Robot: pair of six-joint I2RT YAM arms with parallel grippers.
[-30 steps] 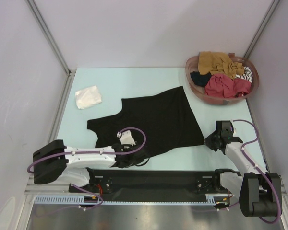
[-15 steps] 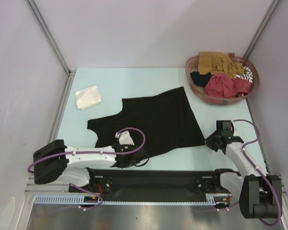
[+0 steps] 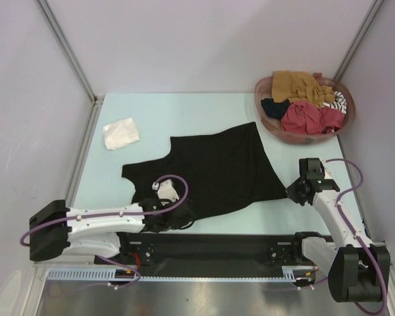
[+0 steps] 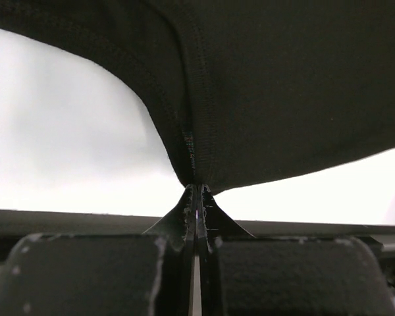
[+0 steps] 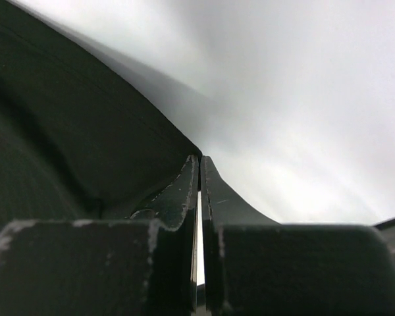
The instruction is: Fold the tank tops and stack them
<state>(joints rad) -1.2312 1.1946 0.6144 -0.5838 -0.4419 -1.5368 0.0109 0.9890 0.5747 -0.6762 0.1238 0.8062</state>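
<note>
Reaching low and flat from the near-left base along the table's [image 3: 184, 108] front edge with the left arm, wrist turned in toward the middle; pinching a stitched hem at the near edge of the black tank top [image 3: 217, 168] between the fully closed jaws of the left gripper [image 3: 176, 216], with the seam running straight into the fingertips in the left wrist view [image 4: 196, 191]. Rising from the near-right base with the right arm, elbow bent, forearm angled up and inward; clamping the right gripper [image 3: 295, 192] tight at the same top's near-right corner, dark cloth [image 5: 52, 151] meeting the closed tips [image 5: 199, 161] from the left. Spread flat across mid-table between the two grips, hem slanting toward the far right. Farther back on the left, lying alone: a folded white tank top [image 3: 120, 133]. At the far right corner, heaped in the round reddish-brown basket [image 3: 276, 131]: a mustard-brown top [image 3: 299, 84], a red top [image 3: 309, 117], a striped top [image 3: 340, 100], with a bit of black cloth [image 3: 273, 106] beneath.
</note>
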